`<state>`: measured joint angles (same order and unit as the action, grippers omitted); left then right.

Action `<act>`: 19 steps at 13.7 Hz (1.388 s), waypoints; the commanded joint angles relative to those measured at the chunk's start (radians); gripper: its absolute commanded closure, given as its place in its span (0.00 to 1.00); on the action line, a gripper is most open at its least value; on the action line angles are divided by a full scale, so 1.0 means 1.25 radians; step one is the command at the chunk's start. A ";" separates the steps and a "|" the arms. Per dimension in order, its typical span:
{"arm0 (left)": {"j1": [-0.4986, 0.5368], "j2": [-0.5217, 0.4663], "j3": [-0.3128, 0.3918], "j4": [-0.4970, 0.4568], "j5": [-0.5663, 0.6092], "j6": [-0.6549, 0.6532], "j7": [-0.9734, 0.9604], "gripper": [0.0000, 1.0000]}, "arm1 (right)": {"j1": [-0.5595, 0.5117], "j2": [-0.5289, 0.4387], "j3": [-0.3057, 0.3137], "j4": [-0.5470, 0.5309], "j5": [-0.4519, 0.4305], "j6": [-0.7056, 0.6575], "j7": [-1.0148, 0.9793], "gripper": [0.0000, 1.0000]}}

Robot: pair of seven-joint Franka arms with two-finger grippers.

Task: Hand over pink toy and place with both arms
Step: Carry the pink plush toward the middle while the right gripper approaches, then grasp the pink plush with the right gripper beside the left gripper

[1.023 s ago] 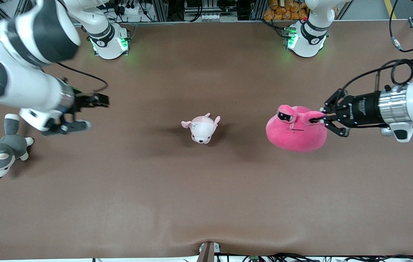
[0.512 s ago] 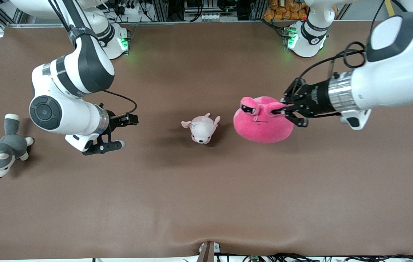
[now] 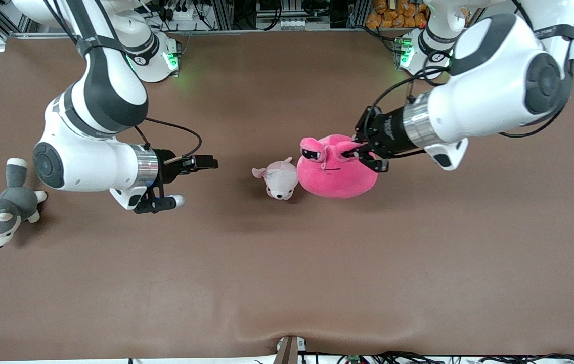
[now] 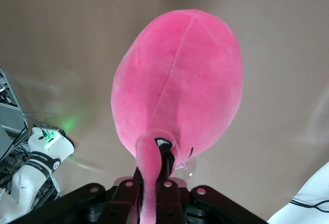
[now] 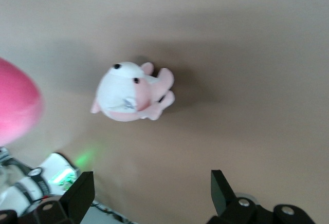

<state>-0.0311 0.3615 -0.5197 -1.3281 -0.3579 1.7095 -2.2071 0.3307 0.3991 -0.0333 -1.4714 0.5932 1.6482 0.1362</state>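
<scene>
So the left gripper (image 3: 355,150) has the pink toy (image 3: 336,169) pinched by one of its little ear flaps, fingers pressed together on it, and the toy hangs in the air over the middle of the worktop (image 3: 287,263). In the left wrist view you can see the flap squeezed between the fingers (image 4: 163,158) with the round pink body (image 4: 180,77) dangling below.

In the front view its edge overlaps the small pink-and-white puppy (image 3: 280,178), which sits on the worktop toward the right arm's end from it. Can't tell whether the two actually touch, since the toy is up off the surface.

The right gripper (image 3: 190,182) is over the worktop between the puppy and the grey husky (image 3: 1,212), fingers spread wide with nothing in them. The right wrist view looks out between those fingers at the puppy (image 5: 132,94), with a sliver of the pink toy (image 5: 18,106) at the frame edge.

The husky lies near the worktop edge at the right arm's end, well apart from everything else. Loads of bare worktop nearer the front camera, and more at the left arm's end.
</scene>
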 commanded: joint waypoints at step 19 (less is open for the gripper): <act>-0.111 0.070 0.001 0.024 0.022 0.182 -0.301 1.00 | 0.140 0.011 0.002 0.010 0.340 0.197 0.403 0.00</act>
<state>-0.1534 0.4326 -0.5189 -1.3280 -0.3379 1.9269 -2.5541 0.5051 0.4034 -0.0271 -1.4711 0.9926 1.9049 0.6263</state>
